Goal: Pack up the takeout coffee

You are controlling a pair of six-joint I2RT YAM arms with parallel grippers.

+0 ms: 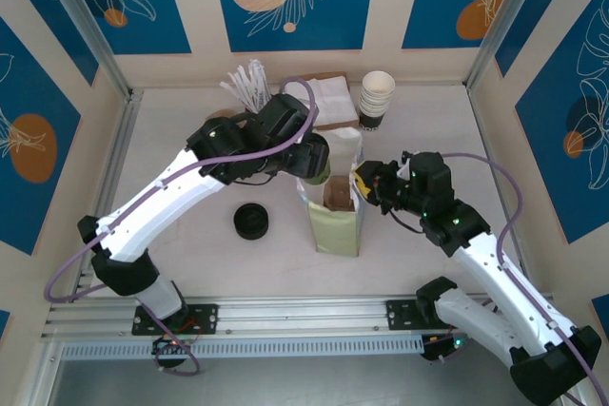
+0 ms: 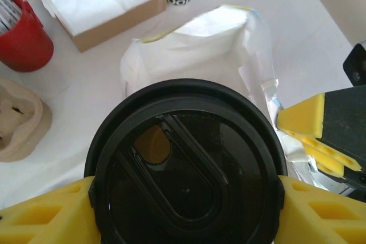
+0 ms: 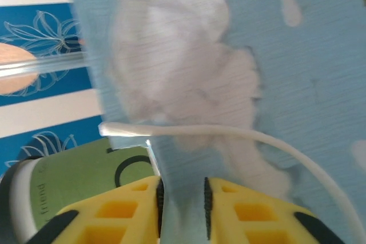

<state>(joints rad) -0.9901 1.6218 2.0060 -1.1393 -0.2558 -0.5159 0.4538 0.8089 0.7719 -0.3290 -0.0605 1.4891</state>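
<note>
The takeout coffee [image 2: 186, 170] shows its round black lid from above, and my left gripper [image 2: 186, 198] is shut on it, a yellow finger on each side. It hangs over the open mouth of the pale paper bag [image 2: 194, 44]. From overhead, my left gripper [image 1: 314, 161] holds the coffee [image 1: 319, 174] at the upper left edge of the standing bag [image 1: 335, 225]. My right gripper [image 1: 366, 183] is at the bag's right rim. In the right wrist view its jaws [image 3: 182, 204] stand slightly apart, with the bag's wall [image 3: 297, 55] between the pads.
A stack of lidless cups [image 1: 377, 97] and a napkin box [image 1: 333, 102] stand at the back. A red holder [image 2: 23, 38] sits at the back left. A low stack of black lids [image 1: 252, 221] lies left of the bag. Something brown [image 1: 340, 197] lies inside the bag.
</note>
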